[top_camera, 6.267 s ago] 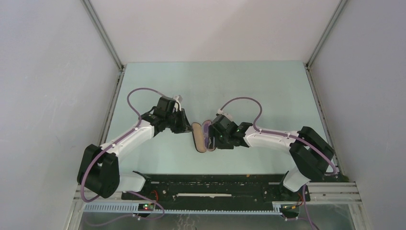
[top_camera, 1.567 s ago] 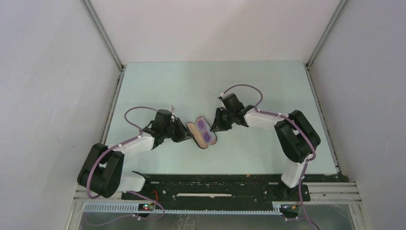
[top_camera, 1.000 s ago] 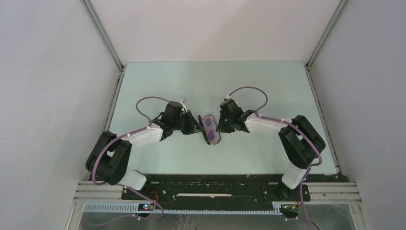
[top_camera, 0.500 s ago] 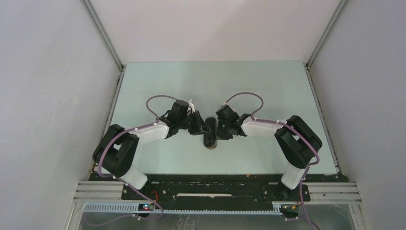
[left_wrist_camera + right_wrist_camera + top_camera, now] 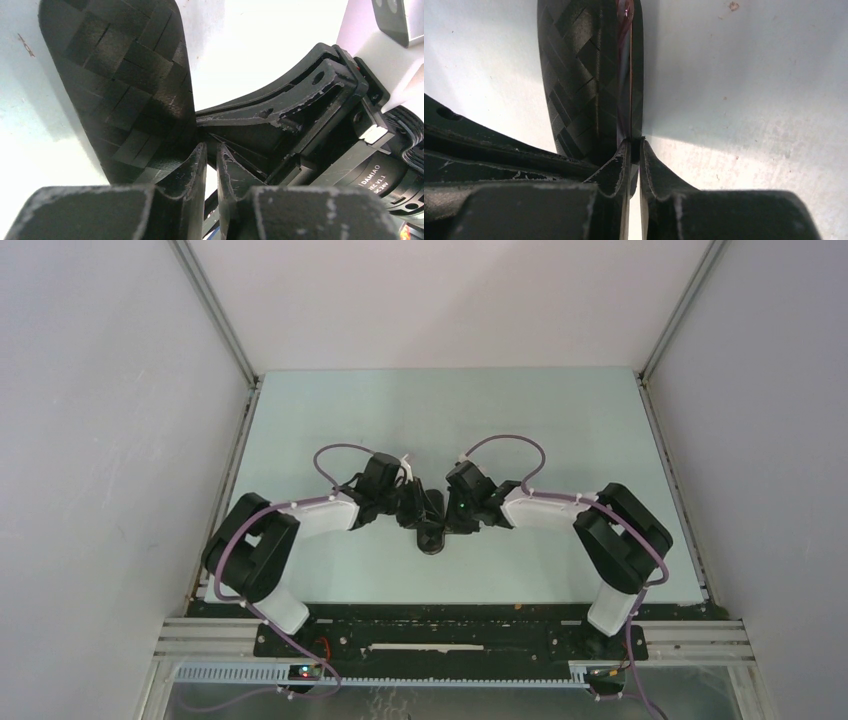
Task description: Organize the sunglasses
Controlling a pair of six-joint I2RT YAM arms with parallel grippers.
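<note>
Since the sunglasses (image 5: 625, 20) sit inside the nearly shut case (image 5: 584, 75) on the worktop (image 5: 749, 100) (thin, fragile frame), I'd handle only the stiff shell; right hand (image 5: 634, 150) pinches its rim, left hand (image 5: 207, 152) narrow.

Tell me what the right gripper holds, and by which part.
The black case, nearly shut; the right gripper pinches the near end of its rim.

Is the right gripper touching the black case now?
Touching. In the right wrist view, the right gripper pinches the thin edge of the black case between its fingertips.
</note>
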